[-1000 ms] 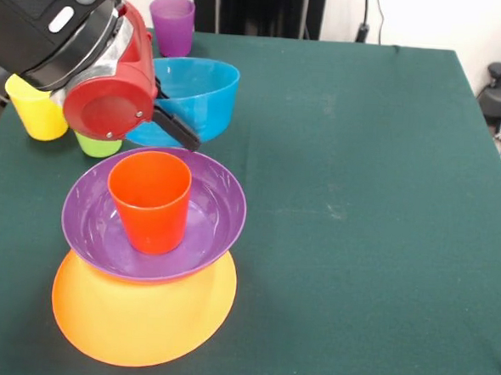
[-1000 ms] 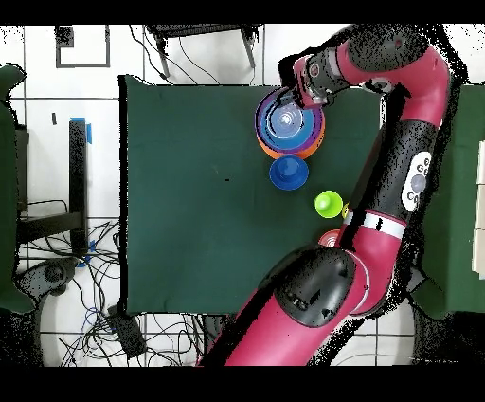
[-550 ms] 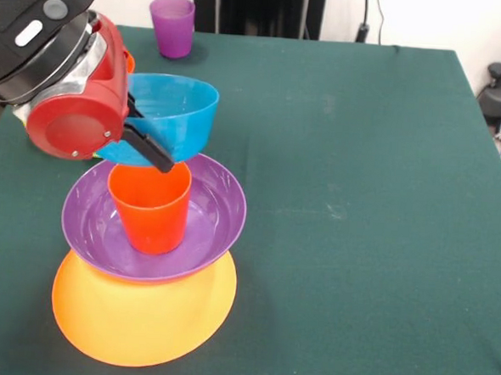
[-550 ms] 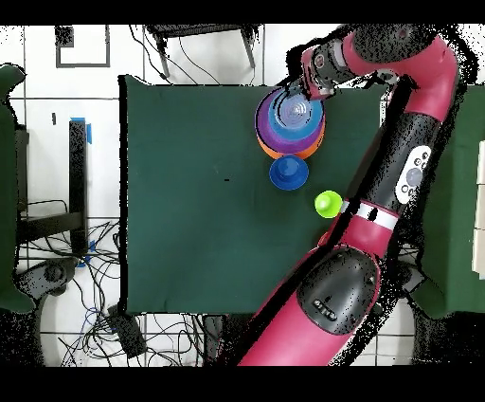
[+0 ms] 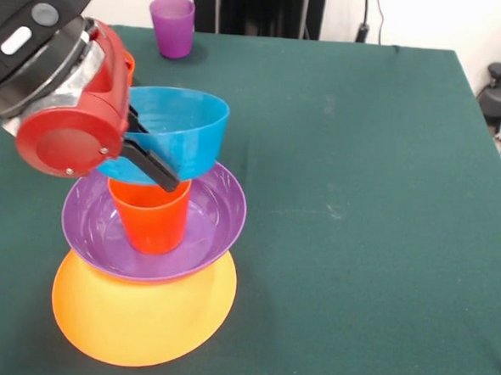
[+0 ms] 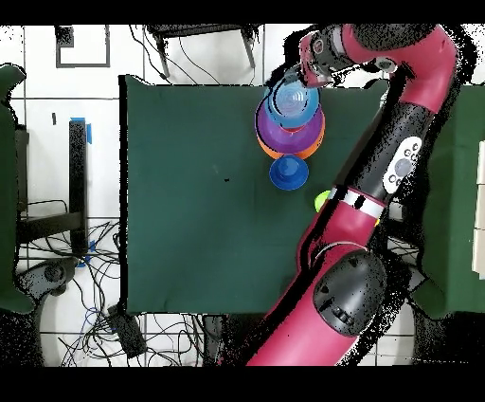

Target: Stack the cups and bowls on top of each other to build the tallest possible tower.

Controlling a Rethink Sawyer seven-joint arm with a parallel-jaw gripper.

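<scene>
The light blue bowl (image 5: 173,134) is gripped at its rim by the gripper (image 5: 146,151) (one black finger (image 5: 154,166) is seen against the outer wall) and is held directly over the orange-red cup (image 5: 151,220), hiding the far part of its rim; whether they touch cannot be determined. The cup stands in the wide purple bowl (image 5: 210,223), which sits on the inverted yellow-orange bowl (image 5: 140,321); a purple cup (image 5: 173,26) stands well apart at the table's (image 5: 360,203) far edge; a dark blue bowl (image 6: 289,173) lies just beside the tower (image 6: 290,128).
</scene>
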